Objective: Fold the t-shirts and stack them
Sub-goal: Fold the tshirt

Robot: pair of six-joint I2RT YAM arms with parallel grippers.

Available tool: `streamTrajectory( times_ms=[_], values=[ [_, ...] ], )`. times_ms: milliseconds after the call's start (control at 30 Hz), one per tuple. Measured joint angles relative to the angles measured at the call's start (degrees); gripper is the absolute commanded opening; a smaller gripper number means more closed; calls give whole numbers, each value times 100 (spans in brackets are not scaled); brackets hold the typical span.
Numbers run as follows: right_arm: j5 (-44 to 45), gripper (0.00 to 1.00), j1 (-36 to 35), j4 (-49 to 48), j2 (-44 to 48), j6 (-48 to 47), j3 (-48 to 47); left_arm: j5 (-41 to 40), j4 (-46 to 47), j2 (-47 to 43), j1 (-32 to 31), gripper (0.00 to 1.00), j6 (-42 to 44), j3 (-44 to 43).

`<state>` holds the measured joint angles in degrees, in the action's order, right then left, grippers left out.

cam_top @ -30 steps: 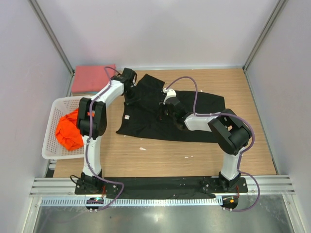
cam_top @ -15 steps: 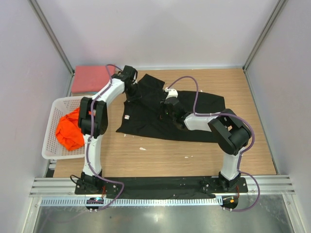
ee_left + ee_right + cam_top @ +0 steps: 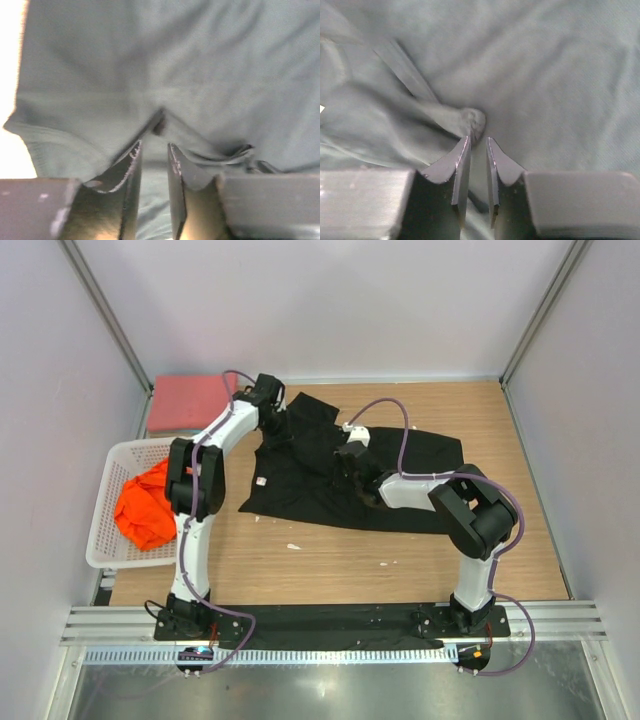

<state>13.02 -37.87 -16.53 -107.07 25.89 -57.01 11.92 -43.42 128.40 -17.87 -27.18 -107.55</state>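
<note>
A black t-shirt (image 3: 300,490) lies spread and partly folded on the wooden table. My left gripper (image 3: 272,430) rests low on its back left part, jaws a little apart. In the left wrist view the left gripper (image 3: 154,145) is open over the black cloth (image 3: 200,60), with a small raised crease just past the tips. My right gripper (image 3: 343,462) sits near the shirt's middle. The right wrist view shows the right gripper (image 3: 478,139) open, with a pinched nub of cloth (image 3: 472,121) free at the left fingertip. A pinkish-red t-shirt (image 3: 190,402) lies folded at the back left.
A white mesh basket (image 3: 97,515) stands at the table's left edge and holds a crumpled orange t-shirt (image 3: 140,510). White walls close in the table on three sides. Bare wood (image 3: 350,565) shows between the black shirt and the arm bases.
Both grippers have gone from shut to slightly open, letting go of the black cloth they pinched. The left gripper has shifted a little toward the back.
</note>
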Motion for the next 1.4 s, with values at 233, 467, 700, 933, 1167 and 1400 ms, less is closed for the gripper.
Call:
streamTrajectory(
  times_ms=[233,467,700,933,1167,1400],
  values=[
    [573,27,57,1687,568,234,-227,-1351,-369,-896,-94,35,186,516],
    [612,24,566,3195,1263,621,-350,-1244,-44,-2688,-284,33,-236,2750],
    [439,24,1364,4096,1825,927,713,-1145,297,-2763,-299,29,-667,4081],
    [310,25,2437,4341,2347,1034,1364,-1469,566,-2824,-304,28,-940,4607],
    [199,25,3246,4280,2444,1082,1556,-1565,966,-3158,-313,28,-1088,5029],
    [92,26,3923,4063,2573,1091,1698,-1775,1274,-3554,-317,27,-1281,5497]
  ],
)
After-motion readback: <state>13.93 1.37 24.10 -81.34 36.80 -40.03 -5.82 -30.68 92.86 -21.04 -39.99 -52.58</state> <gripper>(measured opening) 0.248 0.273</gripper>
